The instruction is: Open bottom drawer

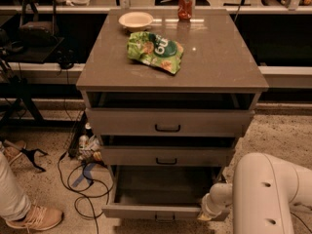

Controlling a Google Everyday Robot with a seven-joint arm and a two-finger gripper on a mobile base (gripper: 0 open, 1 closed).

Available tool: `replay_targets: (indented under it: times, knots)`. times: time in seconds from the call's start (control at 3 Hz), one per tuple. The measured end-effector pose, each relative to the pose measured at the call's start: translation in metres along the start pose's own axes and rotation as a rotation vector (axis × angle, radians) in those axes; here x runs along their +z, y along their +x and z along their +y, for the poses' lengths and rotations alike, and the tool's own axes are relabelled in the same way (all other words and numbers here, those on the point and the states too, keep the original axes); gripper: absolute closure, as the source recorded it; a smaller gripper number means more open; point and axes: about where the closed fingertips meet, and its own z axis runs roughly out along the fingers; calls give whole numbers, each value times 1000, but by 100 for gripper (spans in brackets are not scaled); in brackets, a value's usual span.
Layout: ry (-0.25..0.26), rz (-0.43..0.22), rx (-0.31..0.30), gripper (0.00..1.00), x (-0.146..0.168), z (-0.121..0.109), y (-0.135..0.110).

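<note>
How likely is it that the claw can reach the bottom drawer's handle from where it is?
Probably yes. The claw sits low at the right front corner of the pulled-out bottom drawer, and nothing visible stands between it and the handle.
</note>
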Motion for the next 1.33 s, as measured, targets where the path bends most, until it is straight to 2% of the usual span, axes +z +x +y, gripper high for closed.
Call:
replay_targets:
  times: [0.33,0.67,1.0,1.33]
  knots:
    - [0,0,0,17,0,0,0]
    - [-22,22,-56,1,-6,18,0]
    - [-41,39,-99,23,-12,37,-1]
    - [-64,53,-113,47,-16,54,3]
